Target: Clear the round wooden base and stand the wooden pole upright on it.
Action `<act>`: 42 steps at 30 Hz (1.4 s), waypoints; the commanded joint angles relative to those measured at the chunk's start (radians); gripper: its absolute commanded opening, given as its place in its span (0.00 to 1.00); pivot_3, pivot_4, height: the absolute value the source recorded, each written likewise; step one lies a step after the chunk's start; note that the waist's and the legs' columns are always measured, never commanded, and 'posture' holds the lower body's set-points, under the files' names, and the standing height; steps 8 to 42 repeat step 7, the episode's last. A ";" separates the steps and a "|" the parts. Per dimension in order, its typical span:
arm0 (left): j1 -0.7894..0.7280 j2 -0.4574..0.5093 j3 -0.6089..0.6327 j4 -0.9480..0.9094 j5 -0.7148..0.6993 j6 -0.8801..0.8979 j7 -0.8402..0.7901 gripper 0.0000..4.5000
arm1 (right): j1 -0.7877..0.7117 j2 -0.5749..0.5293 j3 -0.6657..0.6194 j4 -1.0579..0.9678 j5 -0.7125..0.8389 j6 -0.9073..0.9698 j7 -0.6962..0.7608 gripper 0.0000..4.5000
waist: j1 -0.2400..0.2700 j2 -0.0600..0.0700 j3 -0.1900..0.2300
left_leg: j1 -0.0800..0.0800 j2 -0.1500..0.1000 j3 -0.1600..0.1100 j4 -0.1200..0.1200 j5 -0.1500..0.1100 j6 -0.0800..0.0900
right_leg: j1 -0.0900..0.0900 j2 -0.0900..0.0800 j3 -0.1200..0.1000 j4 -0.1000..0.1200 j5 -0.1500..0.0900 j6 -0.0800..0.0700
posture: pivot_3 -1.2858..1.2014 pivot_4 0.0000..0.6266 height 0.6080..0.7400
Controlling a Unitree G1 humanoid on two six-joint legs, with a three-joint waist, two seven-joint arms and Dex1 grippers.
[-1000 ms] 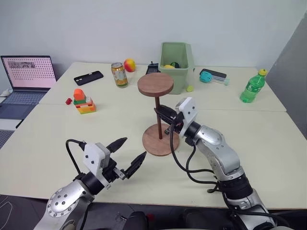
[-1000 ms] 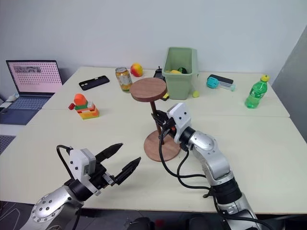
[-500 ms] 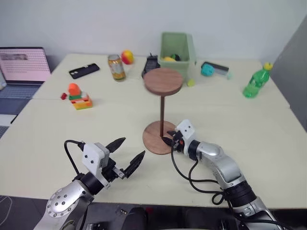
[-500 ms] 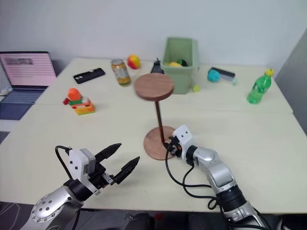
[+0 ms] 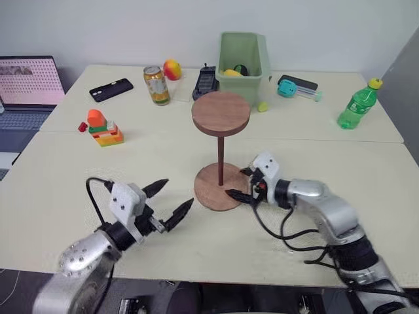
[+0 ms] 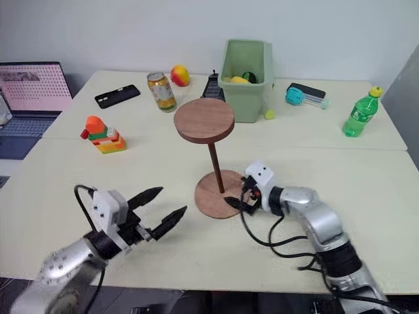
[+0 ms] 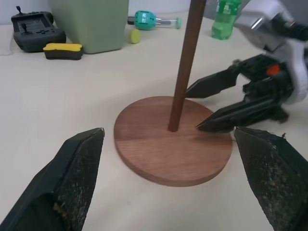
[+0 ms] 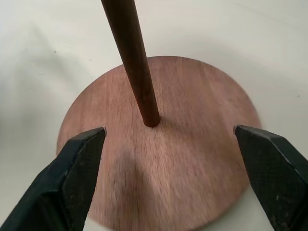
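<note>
- The right claw (image 5: 241, 185) is spread wide and holds nothing; its two black fingers reach over the near right edge of the round wooden base (image 5: 208, 190), just short of the rod.
- In the right wrist view both fingers (image 8: 77, 166) stand far apart on either side of the base, with the rod rising between them and clear of both.
- Whether the lower finger touches the disc cannot be told from the head views.
- The left claw (image 5: 168, 201) is also wide open and empty, hovering low over the bench (image 5: 78, 176) to the left of the base and well apart from it, tips aimed towards it.
- The wooden pole (image 5: 220, 157) stands upright with its thin end in the centre hole of the base and its disc head (image 5: 220, 113) on top, level.
- The base lies flat on the bench, near the front middle, with nothing else on it.
- Further back stand a green bin (image 5: 241, 60), a drink can (image 5: 156, 84), a round red-yellow fruit (image 5: 172, 69), a black phone (image 5: 110, 89) and a green bottle (image 5: 358, 105); a stack of toy blocks (image 5: 101, 127) sits to the left.
</note>
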 commanded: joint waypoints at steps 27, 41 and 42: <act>-0.360 0.309 0.035 0.315 -0.060 0.138 -0.276 1.00 | -0.005 -0.301 -0.173 -0.052 0.179 0.029 0.288 0.99 | -0.014 -0.004 0.011 | -0.001 0.000 0.003 -0.001 0.000 0.000 | -0.002 0.005 0.002 -0.002 0.000 0.000 | 0.52 0.24 1.00; -0.360 0.309 0.035 0.315 -0.060 0.138 -0.276 1.00 | -0.005 -0.301 -0.173 -0.052 0.179 0.029 0.288 0.99 | -0.014 -0.004 0.011 | -0.001 0.000 0.003 -0.001 0.000 0.000 | -0.002 0.005 0.002 -0.002 0.000 0.000 | 0.52 0.24 1.00; -0.360 0.309 0.035 0.315 -0.060 0.138 -0.276 1.00 | -0.005 -0.301 -0.173 -0.052 0.179 0.029 0.288 0.99 | -0.014 -0.004 0.011 | -0.001 0.000 0.003 -0.001 0.000 0.000 | -0.002 0.005 0.002 -0.002 0.000 0.000 | 0.52 0.24 1.00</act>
